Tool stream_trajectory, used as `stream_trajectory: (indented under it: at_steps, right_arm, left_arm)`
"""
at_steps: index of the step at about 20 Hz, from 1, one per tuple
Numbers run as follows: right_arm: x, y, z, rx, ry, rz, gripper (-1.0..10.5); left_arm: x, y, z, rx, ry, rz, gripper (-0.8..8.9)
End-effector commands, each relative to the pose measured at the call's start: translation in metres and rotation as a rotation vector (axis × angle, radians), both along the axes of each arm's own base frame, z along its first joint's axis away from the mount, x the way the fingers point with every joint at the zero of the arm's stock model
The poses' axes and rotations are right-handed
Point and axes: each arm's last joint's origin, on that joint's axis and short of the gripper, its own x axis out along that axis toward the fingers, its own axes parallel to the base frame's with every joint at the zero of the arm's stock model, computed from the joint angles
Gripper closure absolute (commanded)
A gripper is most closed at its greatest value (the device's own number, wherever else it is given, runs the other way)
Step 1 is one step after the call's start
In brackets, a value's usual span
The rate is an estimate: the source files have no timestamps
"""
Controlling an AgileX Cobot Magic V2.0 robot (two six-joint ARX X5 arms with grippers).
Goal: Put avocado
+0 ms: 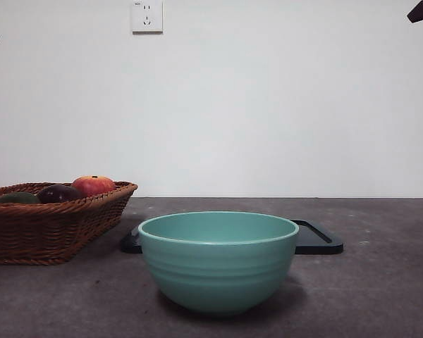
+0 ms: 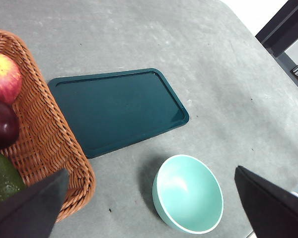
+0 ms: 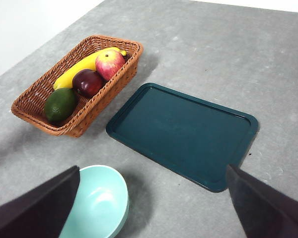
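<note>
The avocado point(image 3: 59, 104) is dull dark green and lies in the wicker basket point(image 3: 35, 111) at the end nearest the bowl, beside a dark purple fruit point(image 3: 88, 82). It shows in the front view point(image 1: 15, 198) and at the edge of the left wrist view point(image 2: 2, 179). My left gripper point(image 2: 149, 208) is open and empty, high above the table over the basket's rim and the bowl. My right gripper point(image 3: 154, 208) is open and empty, high above the bowl and tray. Both arms show only as black tips at the front view's top corners.
A mint green bowl point(image 1: 218, 260) stands near the table's front. A dark teal tray point(image 3: 184, 134) lies behind it. The basket point(image 1: 49, 225) also holds a red apple point(image 3: 109, 63) and a banana point(image 3: 82, 68). A wall socket point(image 1: 146, 15) is on the back wall.
</note>
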Motion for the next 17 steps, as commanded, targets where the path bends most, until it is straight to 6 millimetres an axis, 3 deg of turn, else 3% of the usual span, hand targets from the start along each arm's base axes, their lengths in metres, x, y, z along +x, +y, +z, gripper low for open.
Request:
stream_trajectory:
  at_steps: [1,6,9,11,17]
  right_arm:
    - [0.000,0.001,0.006,0.006,-0.020,0.006,4.7]
    - [0.000,0.001,0.006,0.011,-0.023,0.005,4.7]
    - [0.000,0.001,0.006,0.011,-0.023,0.004,4.5]
    - [0.000,0.001,0.006,0.011,-0.022,0.004,3.9]
    - [0.000,0.001,0.007,0.022,-0.013,-0.002,3.9]
  left_arm:
    - [0.000,-0.001,0.007,-0.007,-0.023,-0.009,1.98]
    - [0.003,0.001,0.000,0.054,0.034,0.073,1.98]
    - [0.015,0.002,-0.012,0.145,0.122,0.165,1.98]
    - [0.027,0.001,-0.023,0.202,0.193,0.205,1.98]
    - [0.079,-0.005,-0.060,0.372,0.403,0.276,2.00]
